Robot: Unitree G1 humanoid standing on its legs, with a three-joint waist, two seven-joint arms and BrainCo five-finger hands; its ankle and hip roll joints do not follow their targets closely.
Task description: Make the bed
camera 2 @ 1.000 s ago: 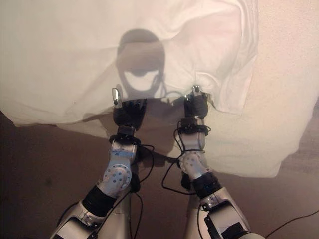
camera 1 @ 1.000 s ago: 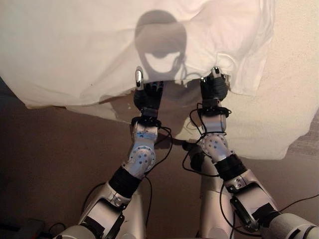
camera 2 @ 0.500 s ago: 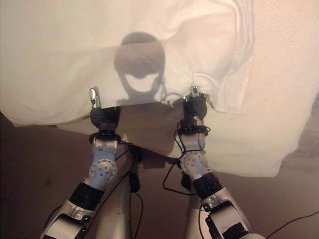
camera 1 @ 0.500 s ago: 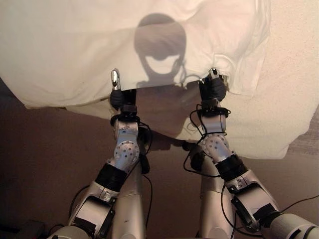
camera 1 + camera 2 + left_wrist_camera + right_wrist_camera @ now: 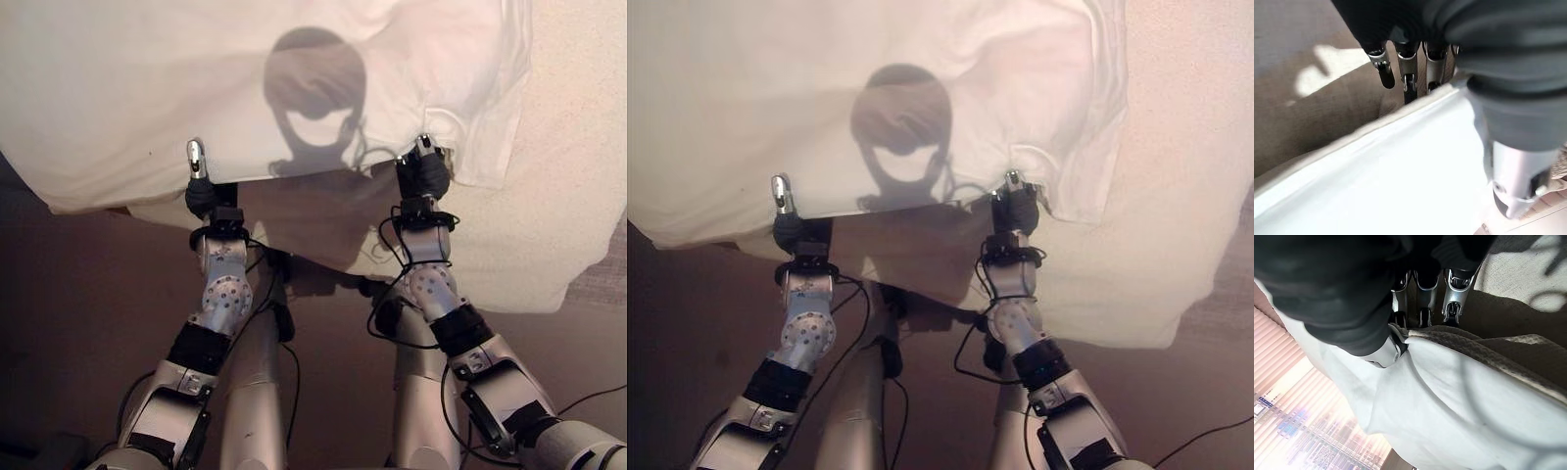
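White sheet (image 5: 147, 88) lifted over the bed (image 5: 578, 147).
It fills the upper frame, smooth at left, creased toward upper right; its near hem hangs above a cream textured blanket (image 5: 529, 255).

I see a plain white sheet (image 5: 147, 88) without pattern. Beneath it I note a cream, textured blanket (image 5: 578, 176). The floor (image 5: 78, 323) is brown. Both hands, left hand (image 5: 200, 191) and right hand (image 5: 423, 174), show dark covers with silver thumbs.

A bedroom: a bed (image 5: 578, 196) with a cream textured cover fills 12 to 3 o'clock, white sheet (image 5: 147, 88) draped across, brown carpet floor (image 5: 78, 313) at 8 o'clock.
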